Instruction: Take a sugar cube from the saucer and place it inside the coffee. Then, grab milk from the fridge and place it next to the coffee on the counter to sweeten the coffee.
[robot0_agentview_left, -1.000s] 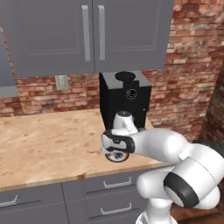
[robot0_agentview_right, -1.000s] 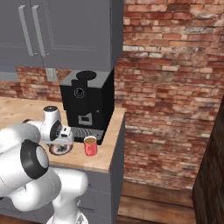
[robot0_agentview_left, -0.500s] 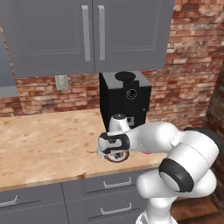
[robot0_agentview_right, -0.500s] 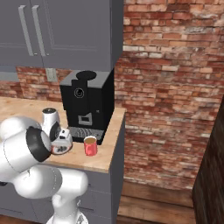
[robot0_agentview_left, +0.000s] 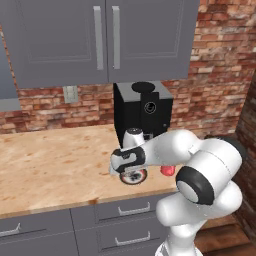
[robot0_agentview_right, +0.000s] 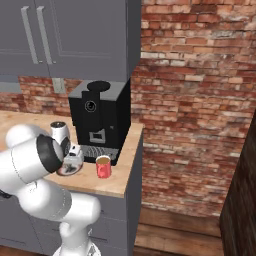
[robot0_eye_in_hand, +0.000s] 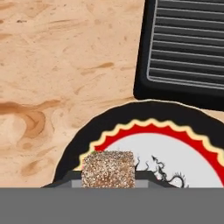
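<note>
**Now: end effector closed on the sugar cube at the saucer**

Here the small speckled brown sugar cube (robot0_eye_in_hand: 107, 169) sits between the dark fingertips of the end effector (robot0_eye_in_hand: 107, 179), which is clamped shut on it, low over the round dark saucer (robot0_eye_in_hand: 175, 114) with its red scalloped rim and pale patterned centre. The saucer rests on the light tan wood-look table (robot0_agentview_left: 55, 165), just beside the black boxy coffee machine (robot0_agentview_right: 100, 117). The small red mug of brown coffee (robot0_agentview_right: 103, 166) stands near the saucer, at the machine's front.
</note>
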